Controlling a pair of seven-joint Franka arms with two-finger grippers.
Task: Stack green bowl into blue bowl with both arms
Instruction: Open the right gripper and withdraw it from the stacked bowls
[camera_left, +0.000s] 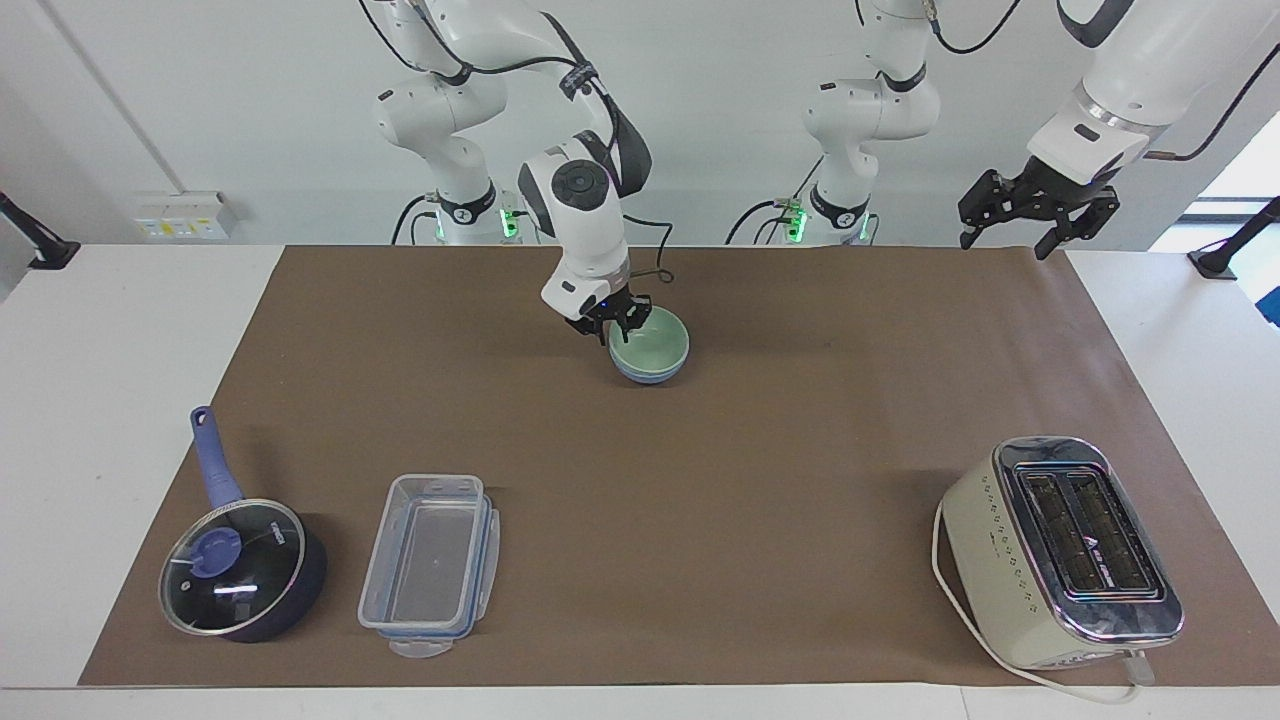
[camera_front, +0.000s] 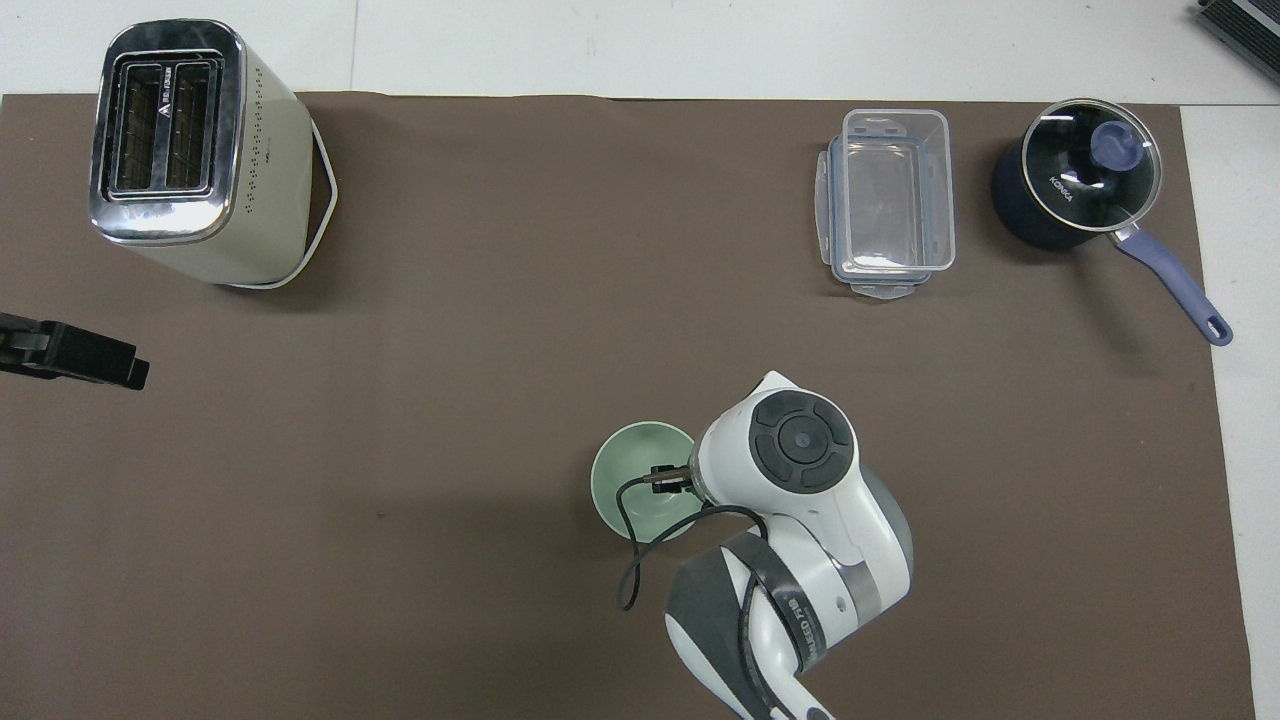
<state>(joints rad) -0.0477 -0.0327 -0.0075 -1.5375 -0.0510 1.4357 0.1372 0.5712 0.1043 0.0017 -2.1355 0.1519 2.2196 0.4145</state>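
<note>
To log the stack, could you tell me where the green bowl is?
The green bowl sits nested in the blue bowl mid-table, near the robots, under the right gripper.
</note>
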